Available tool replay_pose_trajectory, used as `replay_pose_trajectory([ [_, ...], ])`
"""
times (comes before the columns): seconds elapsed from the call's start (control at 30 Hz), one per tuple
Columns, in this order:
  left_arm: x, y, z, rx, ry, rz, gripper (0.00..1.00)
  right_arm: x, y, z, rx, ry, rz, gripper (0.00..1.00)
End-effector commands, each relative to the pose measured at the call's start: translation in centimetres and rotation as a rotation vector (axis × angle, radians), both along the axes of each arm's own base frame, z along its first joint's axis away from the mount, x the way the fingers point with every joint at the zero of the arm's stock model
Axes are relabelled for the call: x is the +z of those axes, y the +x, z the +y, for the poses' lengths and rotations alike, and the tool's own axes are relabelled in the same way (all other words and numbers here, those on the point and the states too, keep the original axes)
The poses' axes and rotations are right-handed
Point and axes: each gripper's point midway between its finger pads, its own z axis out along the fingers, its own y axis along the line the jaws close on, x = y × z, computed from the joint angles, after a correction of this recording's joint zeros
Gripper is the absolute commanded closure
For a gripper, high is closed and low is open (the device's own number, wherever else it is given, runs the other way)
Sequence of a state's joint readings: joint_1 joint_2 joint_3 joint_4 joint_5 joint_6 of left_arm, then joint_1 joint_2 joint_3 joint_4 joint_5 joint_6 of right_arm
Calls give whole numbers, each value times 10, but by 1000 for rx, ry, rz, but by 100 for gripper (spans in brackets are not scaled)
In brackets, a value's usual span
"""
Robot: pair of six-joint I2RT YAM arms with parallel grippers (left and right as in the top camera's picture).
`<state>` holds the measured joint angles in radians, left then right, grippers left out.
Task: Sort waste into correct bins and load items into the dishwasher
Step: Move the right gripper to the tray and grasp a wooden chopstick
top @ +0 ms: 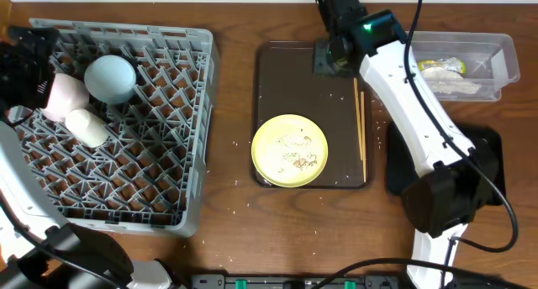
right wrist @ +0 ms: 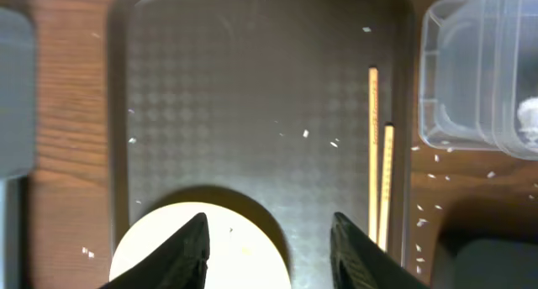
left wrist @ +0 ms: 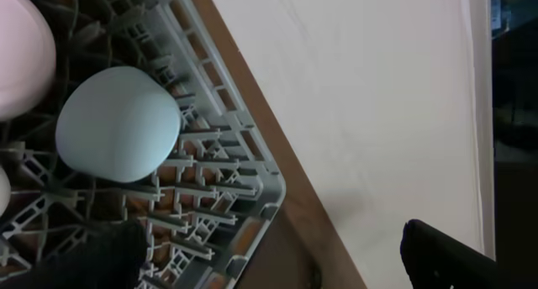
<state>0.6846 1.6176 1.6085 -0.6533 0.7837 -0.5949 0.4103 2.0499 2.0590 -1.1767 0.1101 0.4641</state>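
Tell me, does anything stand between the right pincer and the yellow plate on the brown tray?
Nothing visible does. The right pincer hangs open over the brown tray, with only tray surface between it and the yellow plate. The chopsticks lie along the tray's right edge, off that path.

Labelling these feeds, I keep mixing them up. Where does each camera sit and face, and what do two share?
Overhead: above the table, looking straight down on rack, brown tray, tub; left arm and right arm show.
Left wrist: on the left arm, looking down at the rack's corner, blue bowl; fingertips show.
Right wrist: over the brown tray, looking down at plate, chopsticks; fingers show.
Shared: overhead and right wrist both see plate and chopsticks.
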Motion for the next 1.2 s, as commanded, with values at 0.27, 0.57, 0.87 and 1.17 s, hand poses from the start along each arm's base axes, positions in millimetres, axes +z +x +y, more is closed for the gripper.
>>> replay_pose_trajectory([
  [0.27, 18, -2, -21, -214, 137, -131, 4, -51, 12, -43, -121, 6, 144, 57],
  [0.57, 37, -12, 4, -150, 202, -183, 4, -86, 5, -58, -86, -10, 266, 58],
  [0.87, 37, -15, 11, -133, 204, -181, 3, -136, 5, -63, -71, -54, 354, 61],
  [1.17, 31, -16, 22, -78, 238, -137, 3, -153, 4, -65, -24, -71, 387, 58],
])
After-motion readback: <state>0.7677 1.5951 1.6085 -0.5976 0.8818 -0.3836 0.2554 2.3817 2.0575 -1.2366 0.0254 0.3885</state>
